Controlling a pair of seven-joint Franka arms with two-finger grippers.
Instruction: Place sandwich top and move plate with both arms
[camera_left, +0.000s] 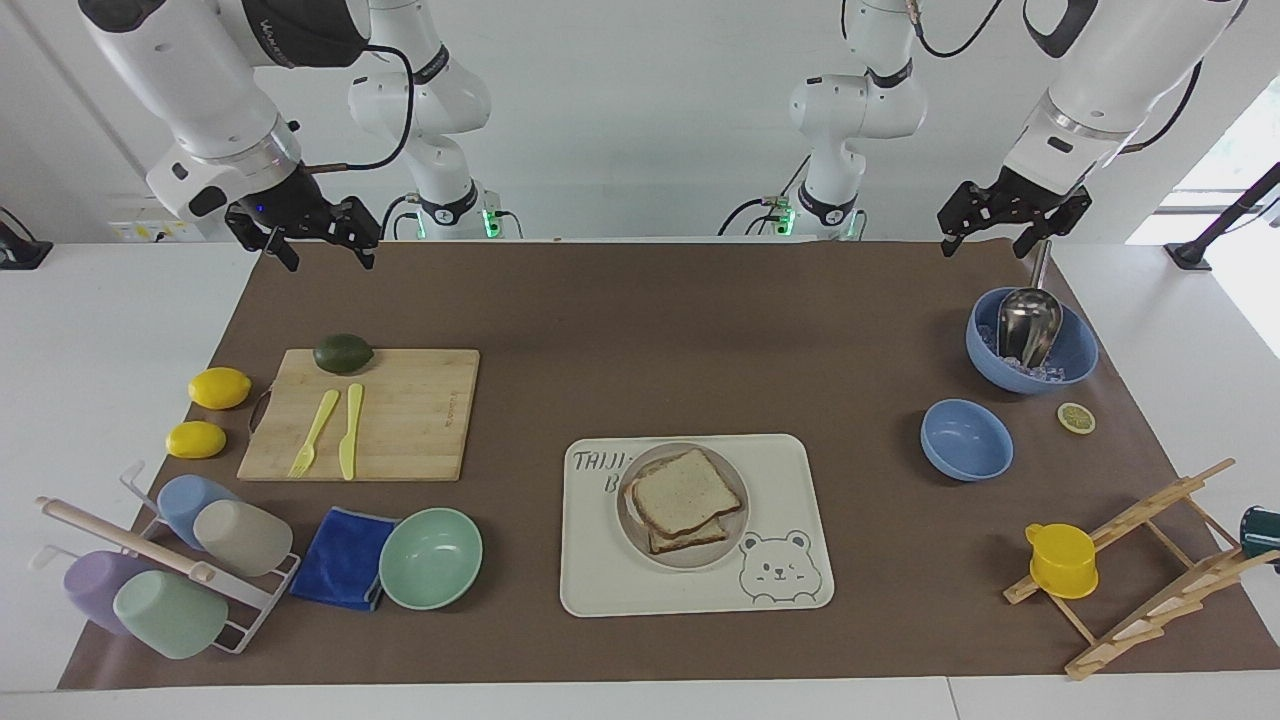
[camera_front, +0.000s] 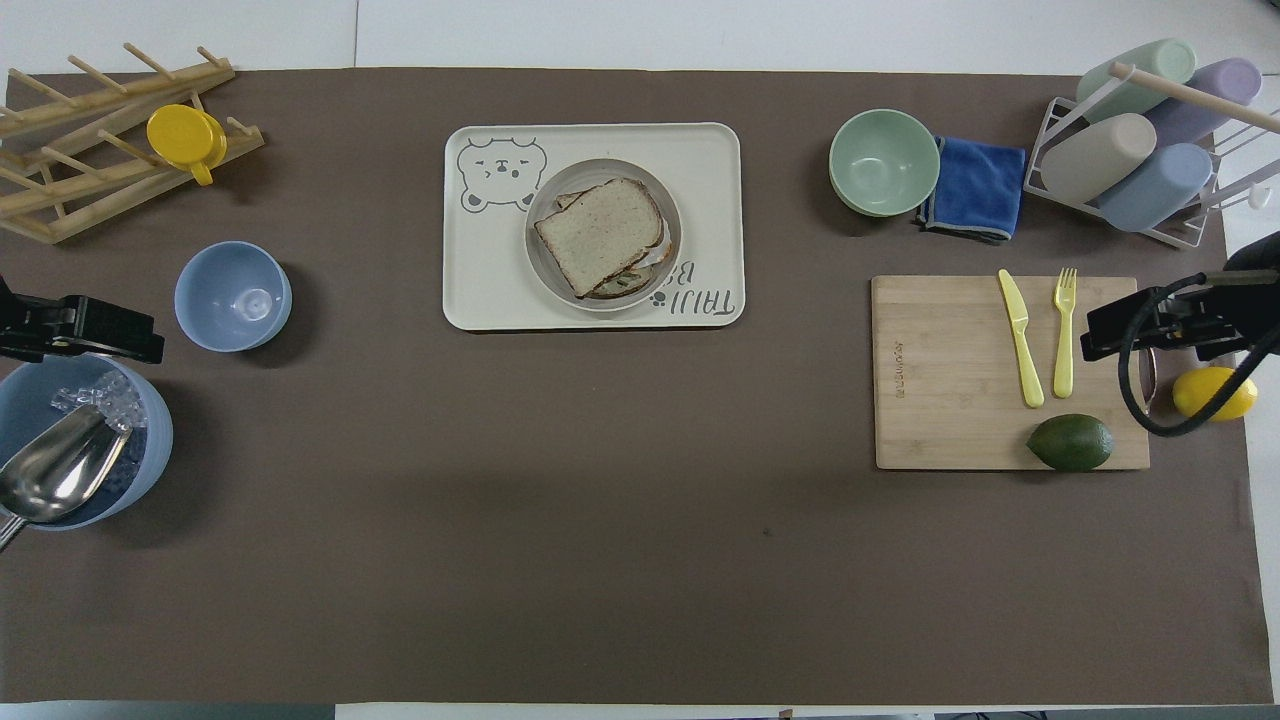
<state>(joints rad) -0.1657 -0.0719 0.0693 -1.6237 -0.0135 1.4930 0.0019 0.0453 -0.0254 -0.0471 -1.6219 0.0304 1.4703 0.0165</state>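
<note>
The sandwich top (camera_left: 685, 490) (camera_front: 598, 232), a tan bread slice with a brown crust, lies skewed on a lower slice on the plate (camera_left: 730, 545) (camera_front: 545, 275). The round beige-grey plate sits on the cream bear tray (camera_left: 790, 470) (camera_front: 710, 160). My right gripper (camera_left: 330, 257) (camera_front: 1150, 325) hangs open and holds nothing, over the cutting board's outer edge by the lemons. My left gripper (camera_left: 983, 250) (camera_front: 90, 335) is also open, holds nothing, and hangs over the mat's edge above the ice bowl. Both are well away from the plate.
A blue bowl (camera_left: 1030, 340) with ice and a metal scoop sits under the left gripper, a smaller blue bowl (camera_left: 966, 438) farther out. At the right arm's end are a cutting board (camera_left: 400, 410) with avocado, fork and knife, a mint bowl (camera_left: 431, 558), a blue cloth and a cup rack.
</note>
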